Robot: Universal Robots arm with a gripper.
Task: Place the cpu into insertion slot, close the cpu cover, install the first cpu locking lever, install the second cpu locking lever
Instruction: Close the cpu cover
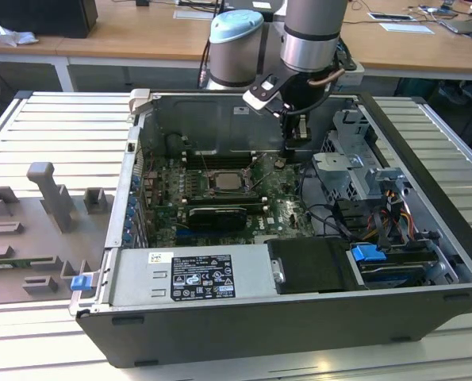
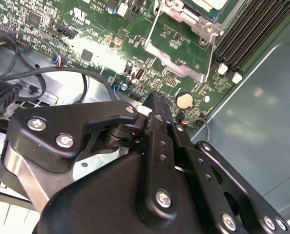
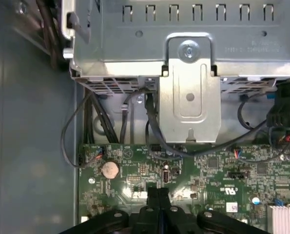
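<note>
The cpu (image 1: 224, 181) looks light, rigid and fragile, best pinched by opposite edges; the tool (image 3: 158, 193) is fully closed, gripping nothing.

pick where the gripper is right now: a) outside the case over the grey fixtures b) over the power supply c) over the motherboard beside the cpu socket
c: in the exterior view the gripper hangs over the green motherboard, just to the exterior view's right of the cpu socket.
</note>
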